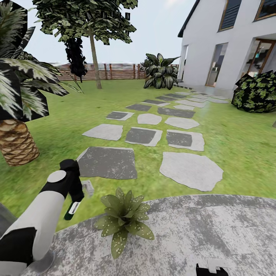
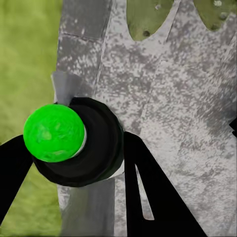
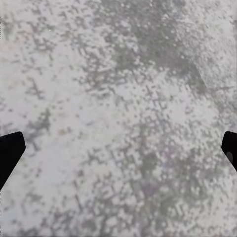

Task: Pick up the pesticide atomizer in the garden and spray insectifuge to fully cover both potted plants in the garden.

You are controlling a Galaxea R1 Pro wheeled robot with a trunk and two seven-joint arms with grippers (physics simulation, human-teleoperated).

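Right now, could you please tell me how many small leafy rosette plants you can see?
1: a small rosette plant at the paved round's edge, beside the left pincer's bottle. Another may be out of view.

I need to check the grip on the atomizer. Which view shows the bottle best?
The left wrist view: the atomizer sits end-on between the left claw fingers, its round bright green end facing the camera. The head view shows its lower part hanging below the claw. The right wrist view shows grey paving.
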